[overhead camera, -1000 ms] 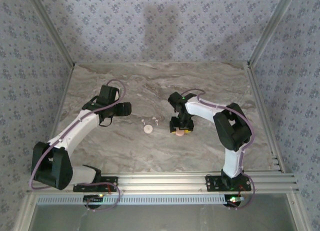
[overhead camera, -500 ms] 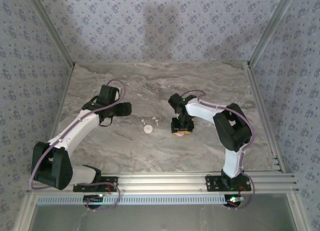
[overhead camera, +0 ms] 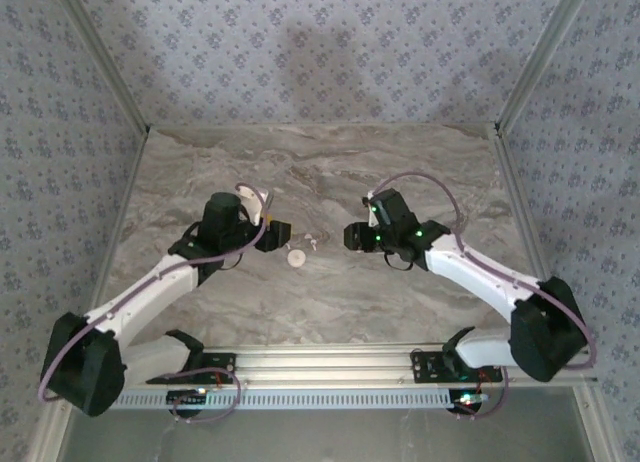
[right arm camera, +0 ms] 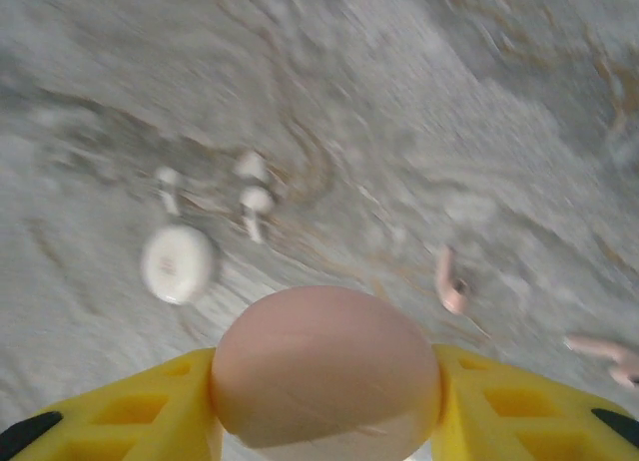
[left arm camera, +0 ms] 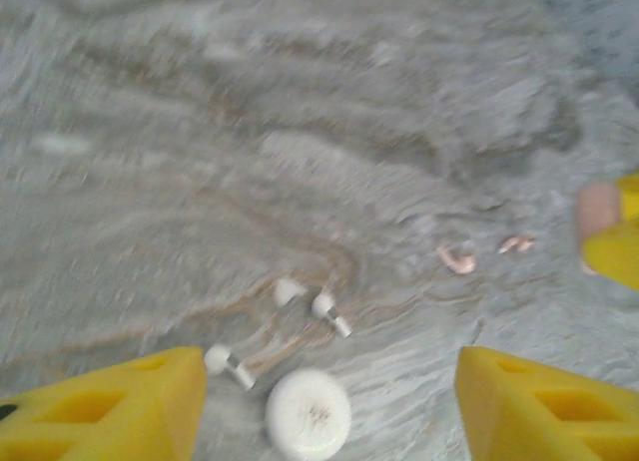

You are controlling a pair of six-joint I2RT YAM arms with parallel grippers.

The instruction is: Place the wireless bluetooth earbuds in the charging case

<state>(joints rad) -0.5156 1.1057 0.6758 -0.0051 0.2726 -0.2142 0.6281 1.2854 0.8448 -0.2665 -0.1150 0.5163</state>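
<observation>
Custody of the pinkish rounded case (right arm camera: 324, 366), judged to be the charging case, lies with the right hand (overhead camera: 352, 237), whose yellow fingers (right arm camera: 499, 401) close on its two flanks. It appears raised off the desk (overhead camera: 420, 172) and faces the loose parts, probably so it can be brought to them. Whether its lid is open cannot be told. The left hand (overhead camera: 278, 230) stands wide and holds nothing, with its gap aimed at the parts, a posture suited to a pick. Both white earbuds lie flat on the desk between the two hands: the first earbud (left arm camera: 329, 311) ahead of the left hand's gap, the second earbud (left arm camera: 228, 363) just beside one of its fingers. A white disc (left arm camera: 308, 413) sits just beside them, and a small white blob (left arm camera: 290, 289), too blurred to identify, lies near the first earbud. Two pink earbud-shaped pieces lie well apart. Neither earbud is seated, so the task appears to be at its start. The stemmed shapes will likely demand a narrow, exact pinch.
</observation>
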